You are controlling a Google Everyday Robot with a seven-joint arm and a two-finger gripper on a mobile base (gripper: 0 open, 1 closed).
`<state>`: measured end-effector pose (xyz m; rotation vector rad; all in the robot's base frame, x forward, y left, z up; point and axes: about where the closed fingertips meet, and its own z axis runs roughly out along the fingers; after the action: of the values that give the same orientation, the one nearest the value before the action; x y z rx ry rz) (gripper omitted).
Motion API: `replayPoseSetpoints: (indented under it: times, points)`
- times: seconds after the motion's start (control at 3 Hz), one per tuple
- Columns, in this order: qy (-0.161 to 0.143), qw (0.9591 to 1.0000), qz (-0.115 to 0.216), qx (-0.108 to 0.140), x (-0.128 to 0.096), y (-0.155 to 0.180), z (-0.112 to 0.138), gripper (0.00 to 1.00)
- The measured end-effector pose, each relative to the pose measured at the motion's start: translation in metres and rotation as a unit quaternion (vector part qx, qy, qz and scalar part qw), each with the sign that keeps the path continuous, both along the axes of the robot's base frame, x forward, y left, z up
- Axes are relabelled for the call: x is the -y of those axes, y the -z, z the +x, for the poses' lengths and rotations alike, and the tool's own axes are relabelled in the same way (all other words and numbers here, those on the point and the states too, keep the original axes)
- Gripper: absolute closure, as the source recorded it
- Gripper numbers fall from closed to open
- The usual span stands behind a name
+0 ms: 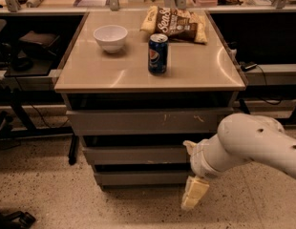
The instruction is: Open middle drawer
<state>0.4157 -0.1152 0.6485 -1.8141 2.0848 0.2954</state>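
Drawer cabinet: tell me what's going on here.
A robot arm is at the cabinet, there to open the middle drawer. Its gripper hangs pointing down by the cabinet's front right corner, lower than that drawer's front and not holding it. The drawer does not look pulled out yet. A bowl, a can and a chip bag sit on top.
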Motion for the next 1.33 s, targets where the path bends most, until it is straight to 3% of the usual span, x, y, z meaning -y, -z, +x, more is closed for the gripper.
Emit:
replayPoseSetpoints:
  times: [0.33,0.67,1.33]
  points:
    - [0.008,0.9971,-0.051,0.057,-0.012,0.017,0.019,0.00]
    - [0.013,0.9942,-0.055,0.091,-0.020,0.017,0.037,0.00]
    - [0.026,0.9928,-0.057,0.102,-0.024,0.030,0.050,0.00]
